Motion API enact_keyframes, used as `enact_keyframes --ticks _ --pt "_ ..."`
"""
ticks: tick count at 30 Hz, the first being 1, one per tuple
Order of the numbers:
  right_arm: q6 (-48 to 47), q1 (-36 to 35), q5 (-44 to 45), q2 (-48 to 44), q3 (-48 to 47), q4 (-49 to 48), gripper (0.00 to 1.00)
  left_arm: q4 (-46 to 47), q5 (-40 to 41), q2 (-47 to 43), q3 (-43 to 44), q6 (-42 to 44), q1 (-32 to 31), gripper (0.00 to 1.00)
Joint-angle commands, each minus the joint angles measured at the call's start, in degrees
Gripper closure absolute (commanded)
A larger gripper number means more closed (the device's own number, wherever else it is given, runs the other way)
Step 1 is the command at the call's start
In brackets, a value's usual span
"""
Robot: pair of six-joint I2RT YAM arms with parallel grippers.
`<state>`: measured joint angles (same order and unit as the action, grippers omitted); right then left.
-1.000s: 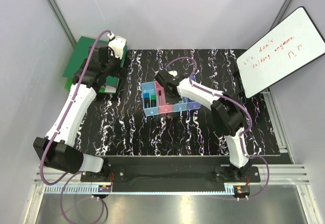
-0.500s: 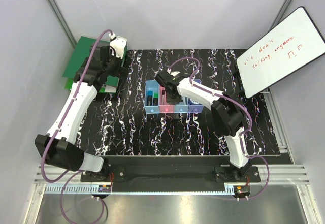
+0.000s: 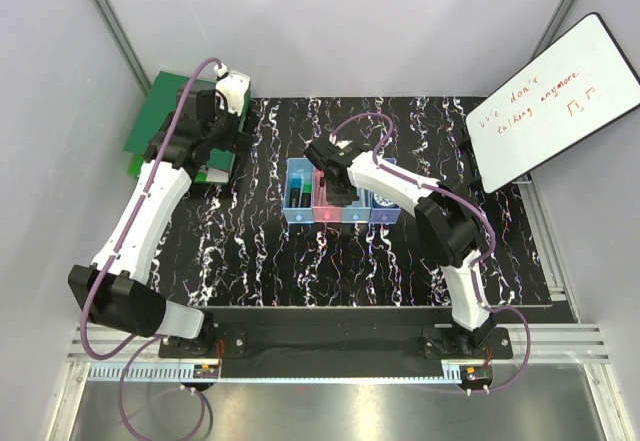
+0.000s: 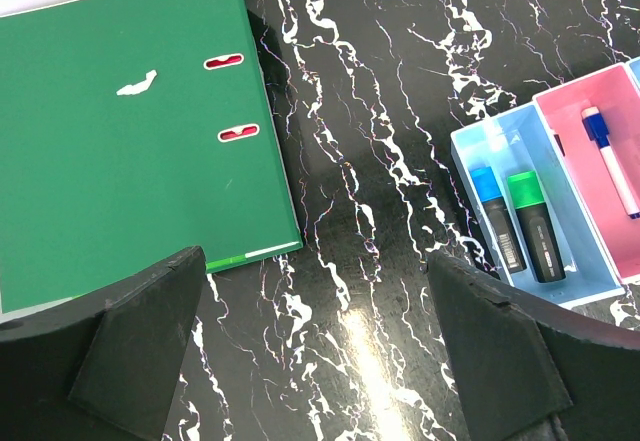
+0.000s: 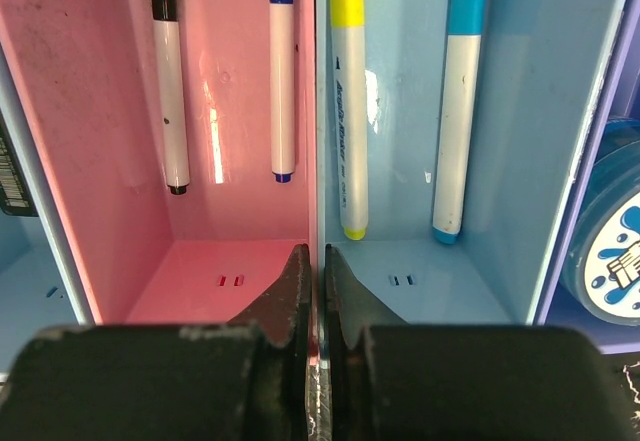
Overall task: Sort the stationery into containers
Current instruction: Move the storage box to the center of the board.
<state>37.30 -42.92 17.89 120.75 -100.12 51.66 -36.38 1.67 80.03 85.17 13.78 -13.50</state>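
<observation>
Right gripper [image 5: 315, 261]: we are seeing it clenched on the containers [image 3: 345, 216], its jaws pinching the thin wall shared by the pink bin and the middle light blue bin.
Pink bin [image 5: 225, 191]: it is sitting just left of the gripper in the right wrist view, and a black-capped white marker [image 5: 170, 111] and a blue-capped white marker [image 5: 282, 81] are lying side by side in it.
Middle light blue bin [image 5: 500, 161]: it is sitting just right of the gripper, carrying a yellow-and-white pen [image 5: 348, 101] and a blue-and-white pen [image 5: 458, 111].
Violet bin [image 5: 597, 61]: further right, it is holding the round blue-white disc [image 5: 610, 251].
End light blue bin [image 4: 560, 296]: beyond the pink one, it is holding a blue highlighter [image 4: 495, 216] and a green highlighter [image 4: 532, 226].
Left gripper [image 4: 320, 361]: we are finding it released, jaws wide apart, hanging over the worktop [image 4: 380, 81], well apart from the containers.
Green ring binder [image 4: 120, 141]: it is lying to the left of that gripper's fingers.
Whiteboard [image 3: 550, 101]: it is leaning far off to the right.
</observation>
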Motion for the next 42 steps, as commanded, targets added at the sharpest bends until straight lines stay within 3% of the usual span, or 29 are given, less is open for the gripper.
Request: enact_keyframes --ticks 1,4,10,15,26,37,40,42 --pt "0.06 -0.59 0.3 0.19 -2.28 -0.95 0.92 1.66 -0.18 0.04 2.99 0.9 0.31 0.01" --pt "-0.91 -0.76 0.65 0.36 -2.28 -1.38 0.82 1.66 -0.18 0.04 2.99 0.81 0.31 0.01" --pt "-1.7 -0.85 0.48 0.8 -2.89 -1.91 0.77 1.66 -0.35 0.04 2.99 0.81 0.31 0.01" --pt "-2.14 -1.2 0.65 0.98 -3.33 -2.09 0.63 1.75 -0.44 -0.05 2.81 0.63 0.31 0.01" --pt "-4.69 -1.56 5.39 -0.16 -5.0 -2.35 0.59 1.66 -0.79 -0.66 2.46 0.19 0.31 0.01" --pt "-15.48 -1.03 19.46 -3.59 -7.81 -7.53 0.59 1.49 -1.32 -3.91 2.29 0.81 0.31 0.01" --pt "-19.79 -0.94 20.43 -4.64 -10.79 -11.83 0.55 1.49 -3.25 -6.01 0.88 1.07 0.31 0.01" --pt "-22.95 -1.03 20.34 -5.69 -11.94 -14.64 0.45 1.49 -4.13 -7.25 -0.61 1.51 0.31 0.01"
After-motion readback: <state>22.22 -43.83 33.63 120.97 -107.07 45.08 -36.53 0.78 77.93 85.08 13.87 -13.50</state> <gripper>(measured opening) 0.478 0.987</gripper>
